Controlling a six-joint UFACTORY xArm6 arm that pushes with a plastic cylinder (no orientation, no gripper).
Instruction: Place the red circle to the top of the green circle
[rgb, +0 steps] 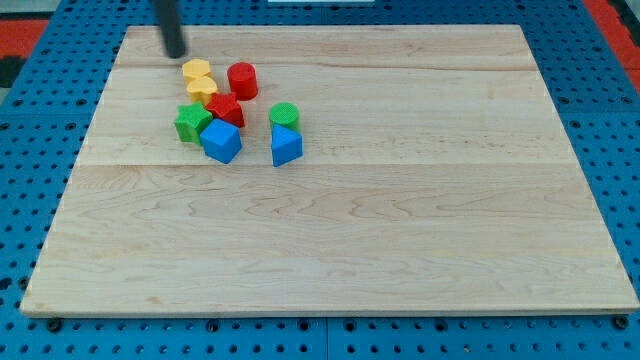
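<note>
The red circle (242, 79) stands upright on the wooden board near the view's top left. The green circle (284, 115) is below and to the right of it, a short gap apart, touching a blue block (286, 146) beneath it. My tip (176, 53) is at the view's top left, above and left of the yellow blocks and well left of the red circle, touching no block.
Two yellow blocks (199, 80) sit left of the red circle. A red star-like block (225, 108), a green star-like block (192, 122) and a blue cube (221, 141) cluster below them. The wooden board (400, 200) lies on a blue pegboard.
</note>
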